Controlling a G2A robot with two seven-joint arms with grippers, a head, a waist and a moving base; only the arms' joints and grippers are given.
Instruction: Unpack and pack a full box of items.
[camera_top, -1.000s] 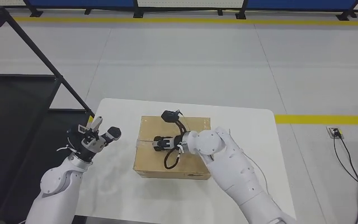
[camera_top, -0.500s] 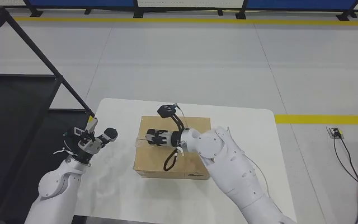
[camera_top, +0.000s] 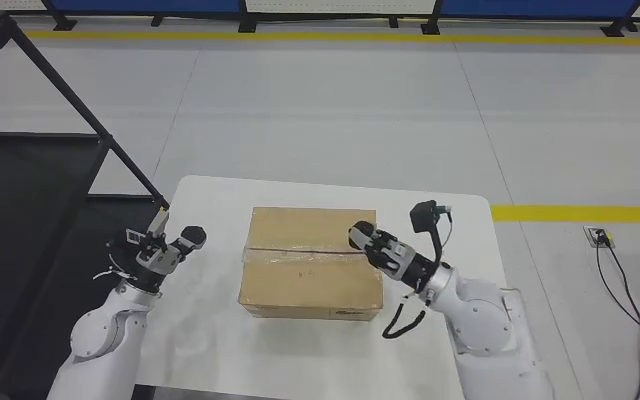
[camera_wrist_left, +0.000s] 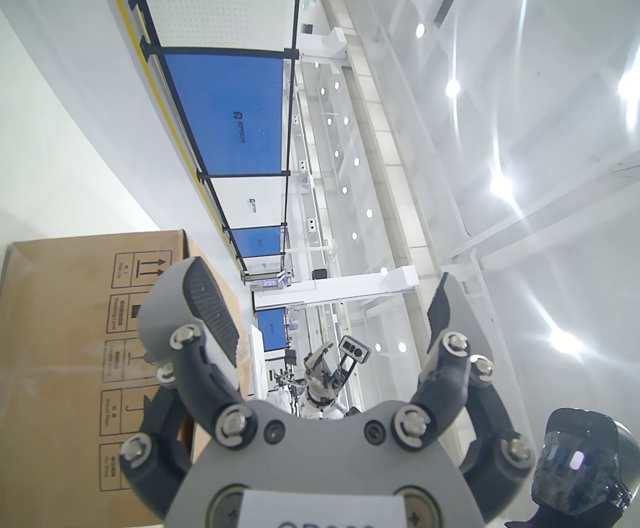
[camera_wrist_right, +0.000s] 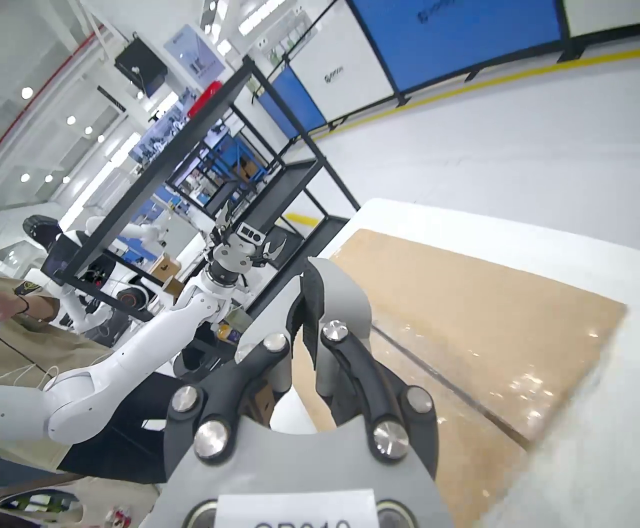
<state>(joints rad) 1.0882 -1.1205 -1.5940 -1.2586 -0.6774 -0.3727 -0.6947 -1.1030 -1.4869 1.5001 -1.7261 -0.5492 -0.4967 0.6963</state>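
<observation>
A closed brown cardboard box lies in the middle of the white table, with clear tape running along its top seam. My right gripper hovers at the box's right edge, shut with nothing in it; the right wrist view shows its fingers pressed together above the box top. My left gripper is held up over the table's left side, apart from the box. In the left wrist view this gripper is wide open and empty, with the box's printed side beside it.
A black metal rack stands off the table's left side. Bare table surface lies to the left and right of the box. A yellow floor line runs to the right of the table.
My right gripper has pulled back from over the box's taped seam to the box's right edge. The left arm has drawn slightly away to the left.
</observation>
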